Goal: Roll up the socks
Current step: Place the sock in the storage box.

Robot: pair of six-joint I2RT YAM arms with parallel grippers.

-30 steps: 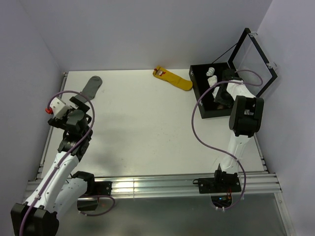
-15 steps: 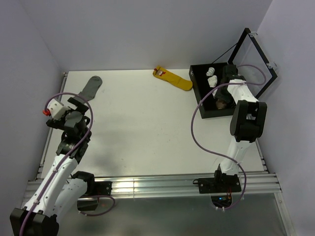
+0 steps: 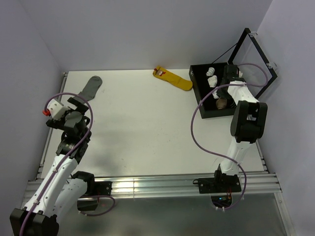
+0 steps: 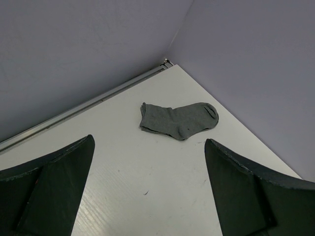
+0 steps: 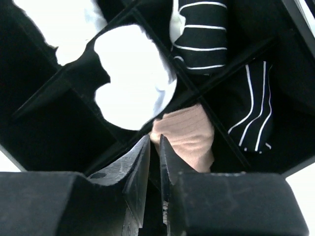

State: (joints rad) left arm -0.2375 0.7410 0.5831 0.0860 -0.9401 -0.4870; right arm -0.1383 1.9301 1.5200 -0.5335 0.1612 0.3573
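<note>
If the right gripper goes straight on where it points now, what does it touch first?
Most likely the tan sock lying in the black box just ahead of the right gripper; depth is unclear.

My right gripper (image 3: 224,93) is down inside the black box (image 3: 216,113) at the far right corner. My left gripper (image 3: 78,102) hovers near the grey sock (image 3: 92,86).

right gripper (image 5: 154,143) farther into box (image 3: 204,114), left arm (image 3: 68,145) pulled back

- Top: the whole surface (image 3: 147,123) is seen from above, behind the arm bases.
- Left wrist: the grey sock (image 4: 177,119), shared with the top view, is viewed obliquely from afar.
- Right wrist: the box (image 3: 206,114) is viewed closely.
</note>
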